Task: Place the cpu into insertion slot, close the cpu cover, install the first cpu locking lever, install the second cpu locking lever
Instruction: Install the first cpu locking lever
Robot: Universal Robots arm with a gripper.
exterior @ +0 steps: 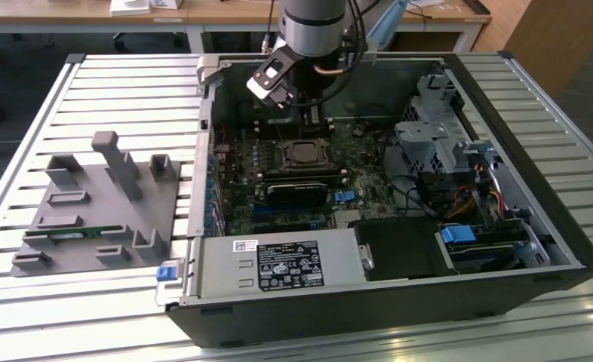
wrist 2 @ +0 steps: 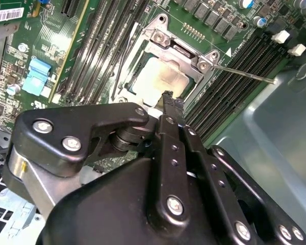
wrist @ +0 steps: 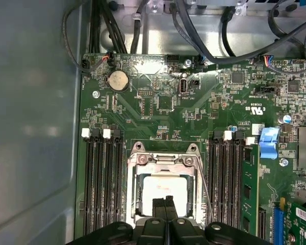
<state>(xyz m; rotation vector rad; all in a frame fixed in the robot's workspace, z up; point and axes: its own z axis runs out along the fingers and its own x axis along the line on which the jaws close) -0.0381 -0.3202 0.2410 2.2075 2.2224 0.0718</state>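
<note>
Here's the arm, hanging over the open computer case [exterior: 377,309] on the slatted table [exterior: 35,302], with its wrist at twelve o'clock of the case in the exterior view. The gripper [wrist 2: 168,98] is low over the motherboard [wrist: 158,112]. Its fingers [wrist: 159,209] are pressed flat together with nothing between them, and their tips are right over one edge of the insertion slot [exterior: 302,153]. I can't tell whether they touch it.

And the cpu [wrist: 158,184] is in. It sits flat inside the slot, its pale metal top showing in both wrist views. The cpu cover [wrist: 160,159] is down over it, and the chip shows through the frame's square window.

One thin wire lever [wrist 2: 245,74] runs out from a corner of the slot and slants over the black memory slots [wrist: 99,184] beside it. I can't tell whether it is hooked down.

Elsewhere on the board there's a round coin battery [wrist: 118,80] and a blue clip [wrist: 269,140]. In the exterior view the labelled power supply [exterior: 276,264] sits at six o'clock of the slot. A grey fixture tray [exterior: 95,204] lies on the table at nine o'clock of the case, well apart from the gripper.
</note>
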